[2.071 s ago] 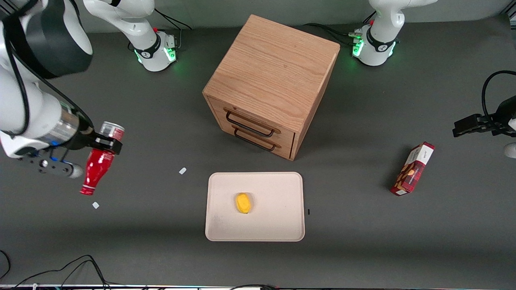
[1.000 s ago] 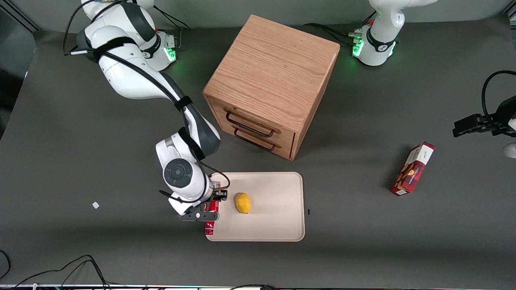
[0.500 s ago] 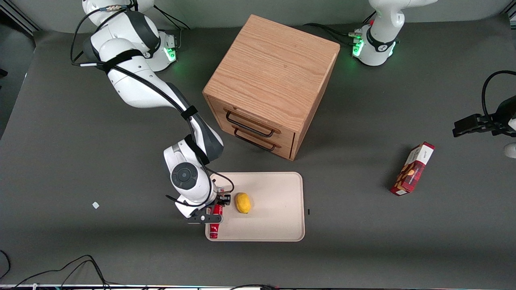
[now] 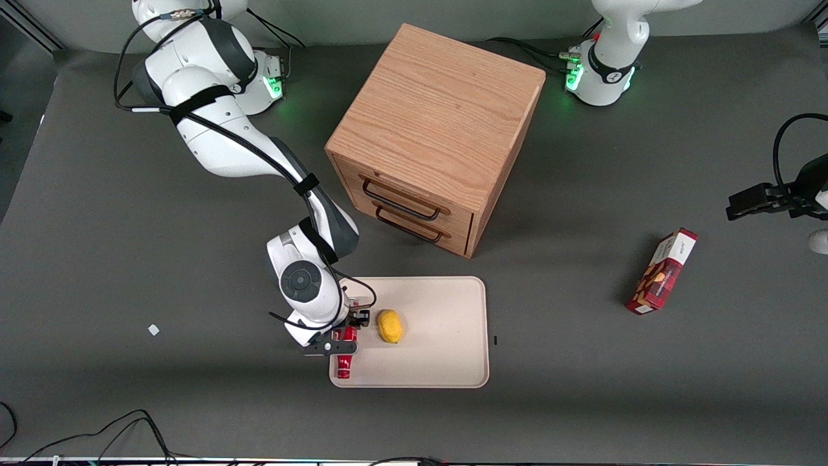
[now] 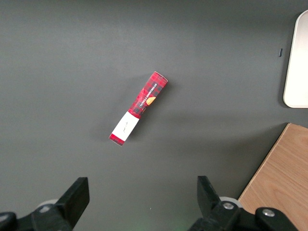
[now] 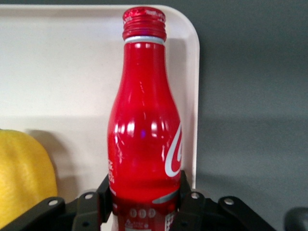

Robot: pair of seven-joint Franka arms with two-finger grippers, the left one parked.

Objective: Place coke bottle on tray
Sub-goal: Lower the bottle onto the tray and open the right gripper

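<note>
The red coke bottle (image 4: 343,362) (image 6: 145,125) is held lengthwise over the beige tray (image 4: 440,362) (image 6: 62,62), at the tray's end toward the working arm, its red cap pointing toward the front camera. My right gripper (image 4: 346,335) (image 6: 144,199) is shut on the bottle's lower body, a black finger (image 6: 188,202) pressed on each side. The cap end lies over the tray's corner nearest the front camera. Whether the bottle touches the tray surface I cannot tell.
A yellow lemon (image 4: 390,325) (image 6: 21,173) lies on the tray beside the bottle. The wooden drawer cabinet (image 4: 433,136) stands farther from the front camera than the tray. A red-and-brown snack box (image 4: 662,271) (image 5: 138,108) lies toward the parked arm's end.
My gripper carried the bottle from the working arm's end of the table to the tray's edge, then shifted slightly further over the tray beside the lemon.
</note>
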